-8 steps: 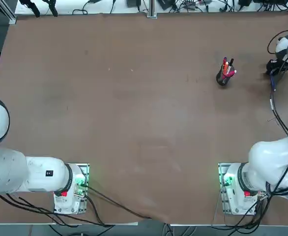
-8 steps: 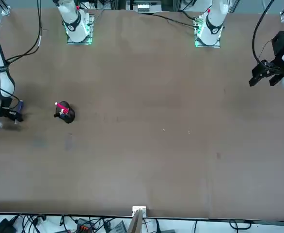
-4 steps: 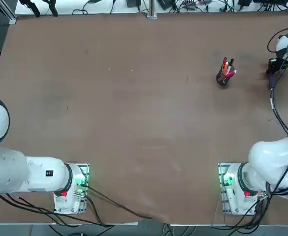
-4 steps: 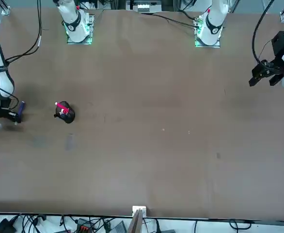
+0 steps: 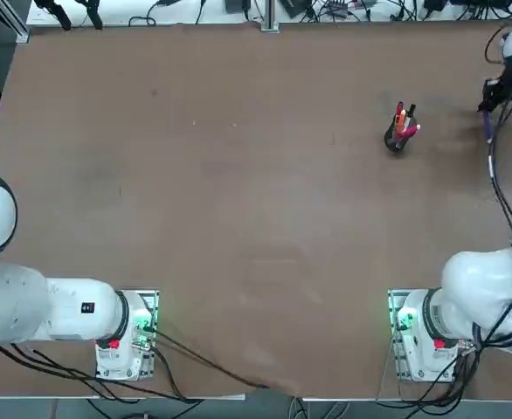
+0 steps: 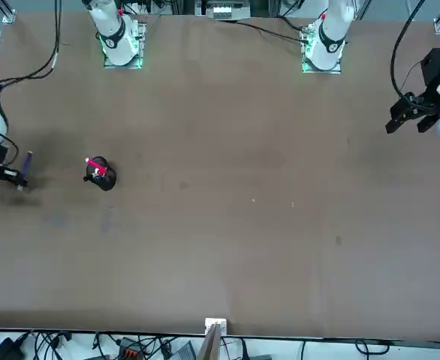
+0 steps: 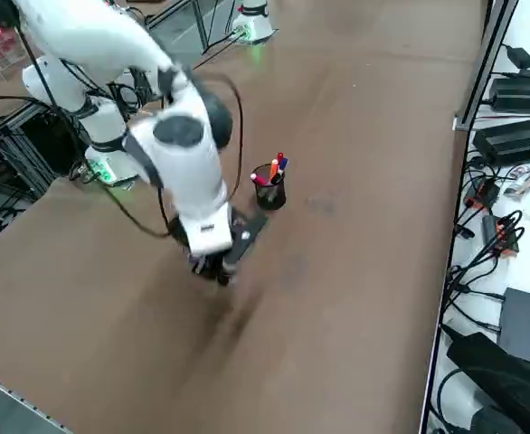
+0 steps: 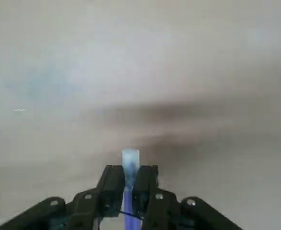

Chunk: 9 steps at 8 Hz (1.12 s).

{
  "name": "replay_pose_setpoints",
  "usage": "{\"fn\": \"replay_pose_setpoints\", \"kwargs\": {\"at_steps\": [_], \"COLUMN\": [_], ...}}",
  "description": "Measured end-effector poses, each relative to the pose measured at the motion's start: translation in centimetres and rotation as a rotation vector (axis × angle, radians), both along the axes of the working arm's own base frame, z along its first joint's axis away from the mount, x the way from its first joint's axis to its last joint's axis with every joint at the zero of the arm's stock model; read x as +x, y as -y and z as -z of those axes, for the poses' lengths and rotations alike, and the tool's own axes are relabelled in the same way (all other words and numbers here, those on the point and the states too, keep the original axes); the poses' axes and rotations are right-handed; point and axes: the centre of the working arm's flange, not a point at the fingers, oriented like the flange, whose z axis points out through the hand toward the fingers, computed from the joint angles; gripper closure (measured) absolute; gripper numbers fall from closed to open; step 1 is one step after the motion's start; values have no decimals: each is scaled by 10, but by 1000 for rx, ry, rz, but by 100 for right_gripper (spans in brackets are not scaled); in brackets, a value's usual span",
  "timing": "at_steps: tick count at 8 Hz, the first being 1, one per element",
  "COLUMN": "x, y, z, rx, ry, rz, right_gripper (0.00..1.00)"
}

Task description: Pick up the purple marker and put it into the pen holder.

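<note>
The purple marker [image 8: 130,163] is clamped roughly level in the right pincer [image 8: 129,184], raised off the counter [image 5: 238,201]; the pen holder [image 5: 397,138] stands well apart, toward the counter's middle.

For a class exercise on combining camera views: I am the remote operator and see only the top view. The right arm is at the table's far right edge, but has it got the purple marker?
Observer: Yes. In the wrist view the right gripper is shut on the purple marker, whose tip pokes out past the fingers.
Operator: Is it near the pen holder?
Observer: No. In the front view the marker is apart from the pen holder, with bare table between them.
Operator: Is the holder upright?
Observer: Yes. The side view shows it standing, pens pointing up.
</note>
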Motion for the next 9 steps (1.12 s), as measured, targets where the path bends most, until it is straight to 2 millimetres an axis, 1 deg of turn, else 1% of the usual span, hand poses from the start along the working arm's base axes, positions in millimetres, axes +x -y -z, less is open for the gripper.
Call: {"fn": "replay_pose_setpoints", "kwargs": {"at_steps": [1, 2, 3, 4, 6, 8, 9], "x": [5, 10, 13, 16, 22, 27, 27], "y": [-23, -52, -82, -107, -154, -201, -222], "z": [-36, -66, -88, -100, -107, -106, -105], "rx": [-5, -16, -37, -84, -234, -382, -463], "ry": [-2, -2, -6, -13, -21, 15, 45], "rz": [35, 88, 153, 222, 363, 502, 579], "right_gripper": [86, 86, 86, 86, 86, 86, 86]}}
